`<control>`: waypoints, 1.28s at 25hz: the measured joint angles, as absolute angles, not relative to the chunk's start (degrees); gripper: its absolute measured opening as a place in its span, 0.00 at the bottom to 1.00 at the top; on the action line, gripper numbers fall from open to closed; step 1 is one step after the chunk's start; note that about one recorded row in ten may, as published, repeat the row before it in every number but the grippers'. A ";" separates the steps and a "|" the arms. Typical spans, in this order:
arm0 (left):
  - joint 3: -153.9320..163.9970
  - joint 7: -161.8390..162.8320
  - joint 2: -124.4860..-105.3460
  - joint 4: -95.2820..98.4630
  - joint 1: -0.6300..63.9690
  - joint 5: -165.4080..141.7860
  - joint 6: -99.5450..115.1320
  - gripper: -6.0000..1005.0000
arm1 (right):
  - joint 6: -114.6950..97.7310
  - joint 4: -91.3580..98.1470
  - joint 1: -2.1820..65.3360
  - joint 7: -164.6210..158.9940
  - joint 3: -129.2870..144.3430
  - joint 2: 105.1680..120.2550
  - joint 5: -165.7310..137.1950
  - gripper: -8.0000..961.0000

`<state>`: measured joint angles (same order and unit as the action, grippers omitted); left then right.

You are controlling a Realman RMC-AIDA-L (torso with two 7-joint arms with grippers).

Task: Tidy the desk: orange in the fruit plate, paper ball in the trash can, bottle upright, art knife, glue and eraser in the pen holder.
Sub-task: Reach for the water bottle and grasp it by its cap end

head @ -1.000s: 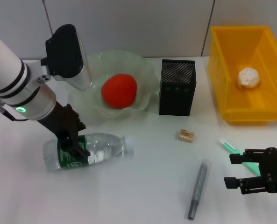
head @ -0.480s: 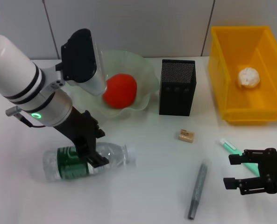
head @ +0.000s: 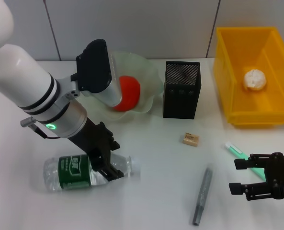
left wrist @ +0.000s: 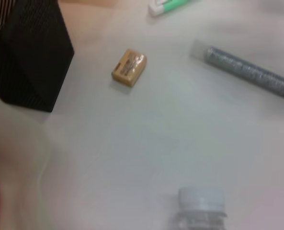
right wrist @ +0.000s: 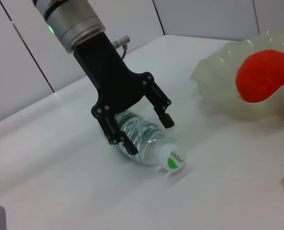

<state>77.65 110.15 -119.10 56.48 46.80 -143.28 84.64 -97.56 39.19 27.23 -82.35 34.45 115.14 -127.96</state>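
Observation:
The clear bottle point(head: 79, 171) with a green label lies on its side at the front left. My left gripper point(head: 108, 167) is open and straddles it near the neck, as the right wrist view point(right wrist: 144, 129) shows; its white cap point(left wrist: 201, 198) is just below in the left wrist view. The orange point(head: 130, 90) sits in the glass fruit plate point(head: 146, 72). The eraser point(head: 190, 139), grey art knife point(head: 202, 195) and green glue stick point(head: 235, 150) lie on the table. The black pen holder point(head: 181, 89) stands behind them. My right gripper point(head: 249, 176) is open, next to the glue.
A yellow bin point(head: 276, 117) at the back right holds the paper ball point(head: 255, 79). The wall runs close behind the plate and the bin.
My left gripper has slid right along the bottle from the label to the neck, and the bottle has shifted a little. The right arm has not moved.

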 joint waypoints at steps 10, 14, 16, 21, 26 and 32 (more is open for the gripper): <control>81.66 110.23 -119.13 54.27 47.57 -140.75 81.54 0.65 | -96.86 39.20 27.33 -82.35 34.45 114.96 -127.97 0.86; 81.94 110.23 -119.15 52.65 48.47 -140.08 80.86 0.65 | -96.81 39.20 27.33 -82.35 34.45 114.88 -127.96 0.86; 82.27 110.23 -119.16 52.30 48.62 -139.80 80.51 0.65 | -96.83 39.20 27.38 -82.35 34.45 114.87 -127.96 0.86; 84.78 110.29 -119.18 52.08 48.62 -138.82 78.48 0.65 | -96.92 39.20 27.45 -82.35 34.45 114.87 -127.97 0.86; 86.47 110.99 -119.18 52.03 48.44 -138.78 76.70 0.64 | -96.94 39.20 27.54 -82.35 34.45 114.77 -127.96 0.86; 87.04 110.99 -119.18 52.03 48.36 -138.90 75.67 0.64 | -96.95 39.20 27.53 -82.35 34.45 114.78 -127.96 0.85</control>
